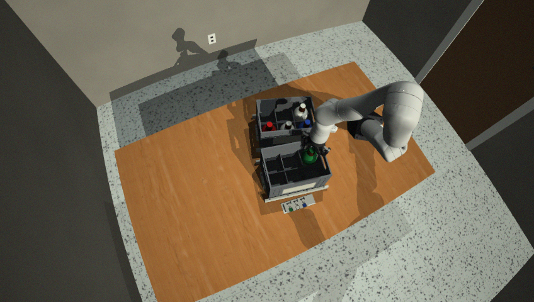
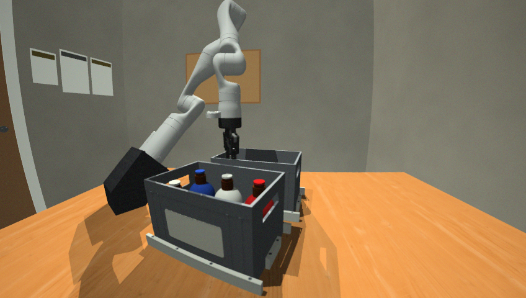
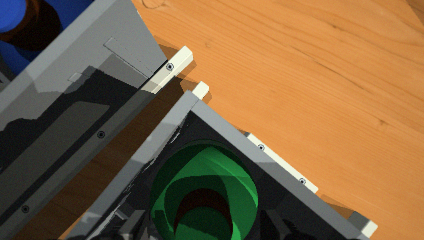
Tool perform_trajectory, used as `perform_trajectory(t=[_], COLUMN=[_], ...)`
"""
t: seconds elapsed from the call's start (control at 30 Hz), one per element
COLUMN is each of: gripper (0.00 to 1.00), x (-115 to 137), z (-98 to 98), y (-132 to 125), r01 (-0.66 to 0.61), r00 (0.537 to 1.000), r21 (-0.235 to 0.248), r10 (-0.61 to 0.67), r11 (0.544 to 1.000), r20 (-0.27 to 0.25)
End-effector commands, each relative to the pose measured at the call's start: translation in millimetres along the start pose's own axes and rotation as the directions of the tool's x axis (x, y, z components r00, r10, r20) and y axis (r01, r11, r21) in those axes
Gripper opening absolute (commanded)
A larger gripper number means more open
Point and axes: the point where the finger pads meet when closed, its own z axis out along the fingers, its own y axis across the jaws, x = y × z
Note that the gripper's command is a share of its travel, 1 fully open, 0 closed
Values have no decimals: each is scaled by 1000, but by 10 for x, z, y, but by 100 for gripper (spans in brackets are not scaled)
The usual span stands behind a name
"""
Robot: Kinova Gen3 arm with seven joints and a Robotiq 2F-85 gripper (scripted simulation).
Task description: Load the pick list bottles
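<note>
The green-label bottle (image 1: 309,155) stands upright in the back right cell of the near crate (image 1: 294,170); in the wrist view it (image 3: 205,192) lies straight below me. My gripper (image 1: 313,146) (image 2: 231,153) hangs over the bottle's neck at the crate's rim, with its fingers open around the neck and not squeezing it. The far crate (image 1: 284,117) holds a red bottle (image 1: 268,126), a white bottle (image 1: 288,125), a blue bottle (image 1: 306,123) and another white bottle (image 1: 300,111). The pick list (image 1: 298,204) lies in front of the near crate and shows green, white and blue squares.
The two crates stand side by side, each on pale rails. The arm's dark base (image 2: 127,179) sits to the right of the crates in the overhead view. The near crate's other cells hold nothing.
</note>
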Motion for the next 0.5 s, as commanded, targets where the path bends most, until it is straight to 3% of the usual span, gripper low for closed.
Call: perform_trajectory(t=[0.0,0.47], gripper=[67,67], x=[8,11], z=[-117,-439], y=[-31,-26], r01=[-8,-8], r00=[1000,1000], r21=[10,10], r10=[8,8], r11=[1000,1000], r20=[-2,-2])
